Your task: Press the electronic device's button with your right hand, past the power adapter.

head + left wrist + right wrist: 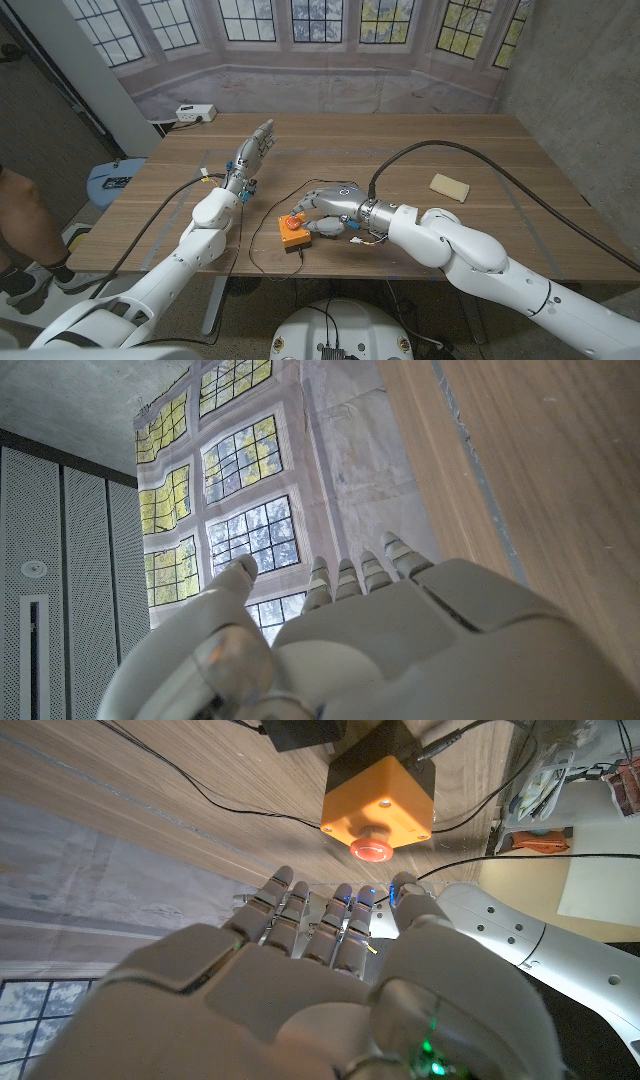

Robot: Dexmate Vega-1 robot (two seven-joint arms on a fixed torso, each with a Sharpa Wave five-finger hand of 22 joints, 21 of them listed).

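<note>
**Reaching for the red button: one device, one adapter, two hands**

Sitting near the front middle of the wooden table is one orange box, the electronic device, with a single round red button on its top face. In the right wrist view the same device shows its red button facing the camera, with a screw at each visible corner of that face. One black power adapter lies just beside the device on the robot's right, and thin black cables loop from the device across the table.

The right hand hovers over the adapter, its fingers reaching toward the device. In the right wrist view the right hand has its fingers extended side by side and slightly apart, holding nothing; their tips are near the button, but contact cannot be told. The right arm comes in low across the table from the front right corner.

The left hand is raised on the left half of the table, well apart from the device, its fingers straight and close together, pointing toward the far edge and gripping nothing. The left wrist view shows the palm side of this left hand beside the table edge.

One pale rectangular block lies toward the right side of the table, and one white power strip sits at the far left corner. One person's leg shows at the left edge.
</note>
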